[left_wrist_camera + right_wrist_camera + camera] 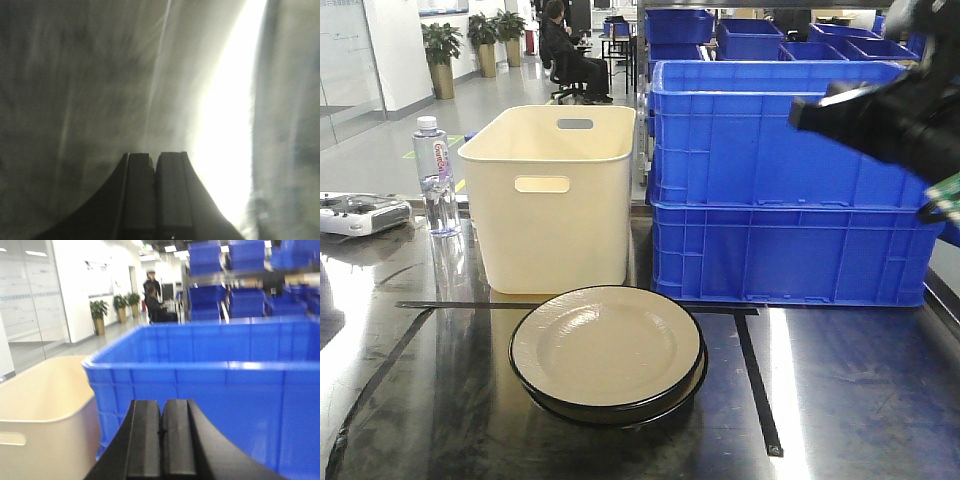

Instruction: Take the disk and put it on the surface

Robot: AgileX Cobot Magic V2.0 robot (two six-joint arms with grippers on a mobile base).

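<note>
The disk (607, 350) is a cream plate with a black rim, and it appears to rest on a second one beneath it. It lies on the dark glossy metal surface (850, 400), between black tape lines (757, 380). My right arm (890, 120) hangs blurred at the upper right, high above the table and well away from the disk. In the right wrist view, the right gripper (161, 402) is shut on nothing and faces a blue crate. My left gripper (155, 156) is shut and empty over the shiny, blurred surface (75, 100). The disk is out of both wrist views.
A cream bin (555, 195) stands just behind the disk. Stacked blue crates (785, 190) are at the back right. A water bottle (437, 175) and a white controller (360, 213) sit at the far left. The right wrist view shows the cream bin (40, 410) beside the blue crate (215, 390).
</note>
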